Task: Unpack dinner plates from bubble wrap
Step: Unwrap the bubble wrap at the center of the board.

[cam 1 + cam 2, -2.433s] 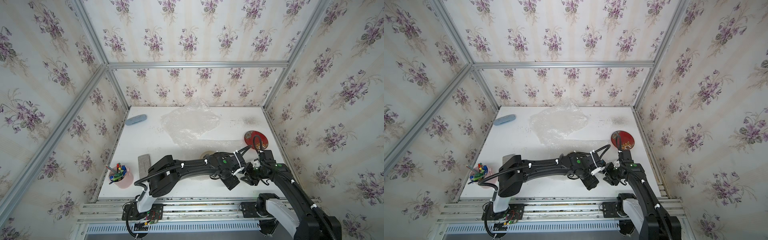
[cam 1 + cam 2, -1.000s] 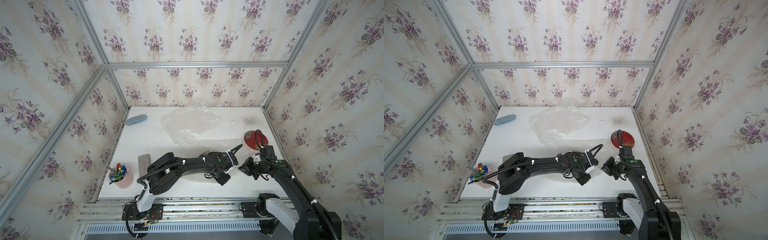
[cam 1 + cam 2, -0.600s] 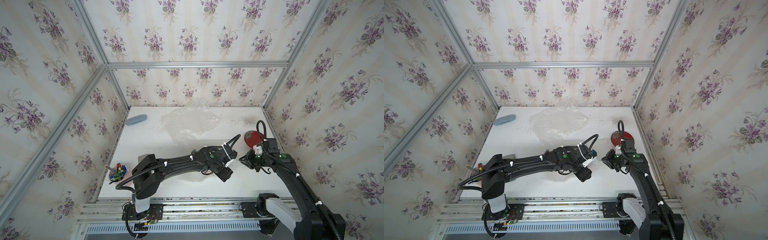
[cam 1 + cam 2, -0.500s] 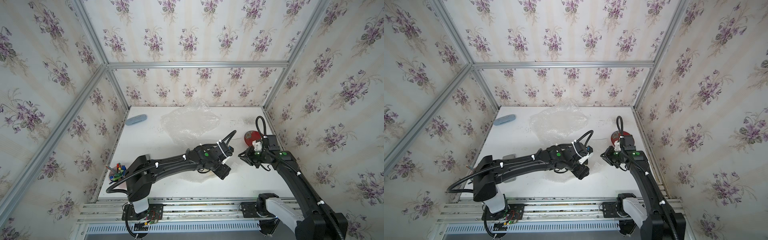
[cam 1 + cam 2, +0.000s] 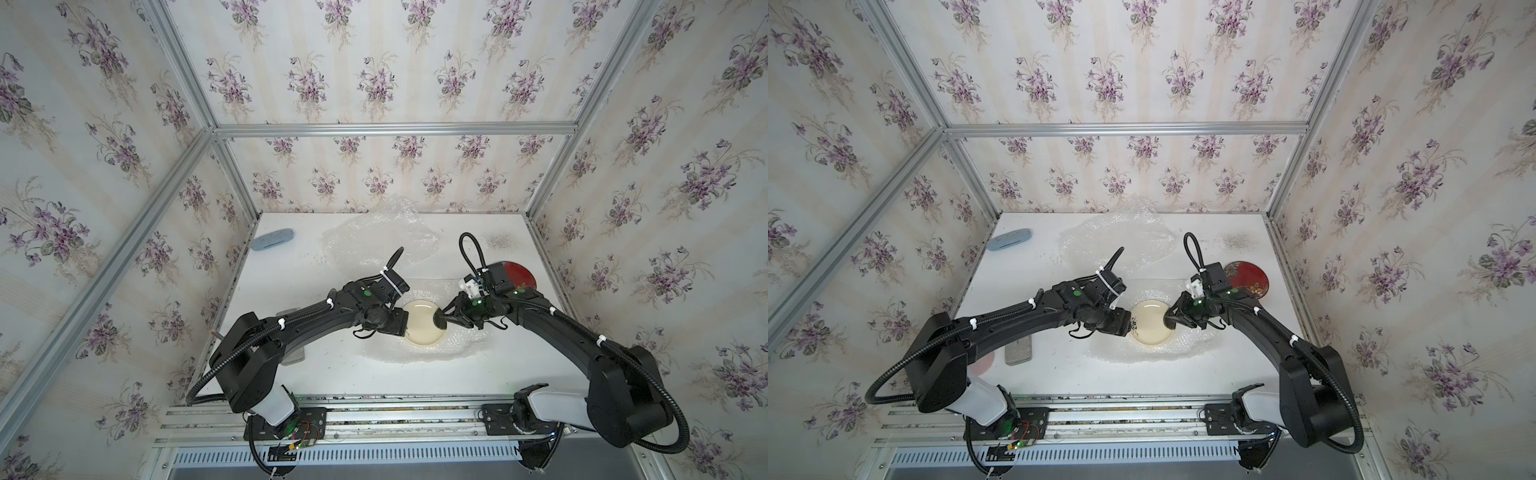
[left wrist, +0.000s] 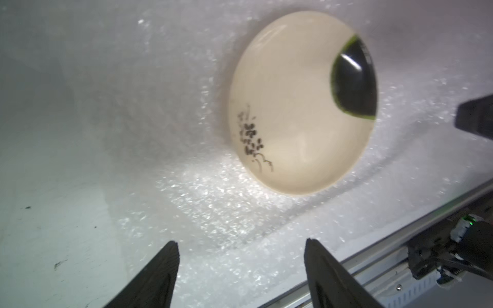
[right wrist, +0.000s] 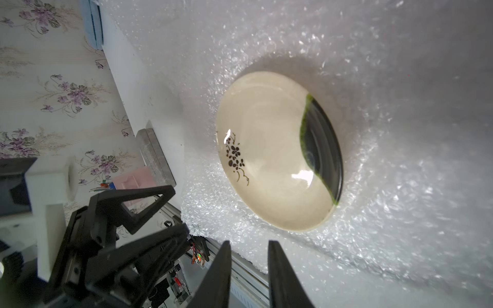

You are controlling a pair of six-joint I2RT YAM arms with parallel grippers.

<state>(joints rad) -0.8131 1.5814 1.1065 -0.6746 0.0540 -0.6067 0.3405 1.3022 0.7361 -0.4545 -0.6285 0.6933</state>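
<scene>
One cream plate (image 5: 422, 323) lies face-up on spread bubble wrap (image 5: 415, 354).

Both top views are bright and evenly lit by soft light; only faint shadows lie under the arms on the table (image 5: 498, 378); wide-angle perspective splays the walls outward toward the edges. The left wrist view is dimmer and greyer, with motion blur smearing the cream plate (image 6: 298, 106). The right wrist view is sharper; white glare spots sit on the plate's glaze; the bubble wrap (image 7: 386, 80) sparkles with highlights.
</scene>
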